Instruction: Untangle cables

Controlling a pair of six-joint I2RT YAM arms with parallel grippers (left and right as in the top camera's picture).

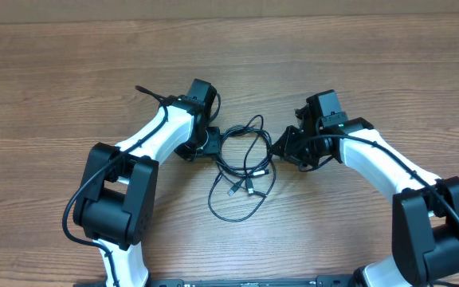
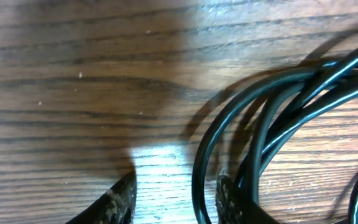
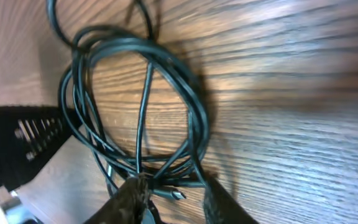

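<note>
Black cables (image 1: 249, 171) lie tangled in the middle of the surface (image 1: 70, 72); they look light and floppy. Left fingers (image 2: 118, 204) and right fingers (image 3: 131, 198) are part open around loops, not squeezing. Best grab one strand.

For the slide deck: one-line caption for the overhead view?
Left arm and right arm flank a tangle of thin black cables on a wooden table.
</note>
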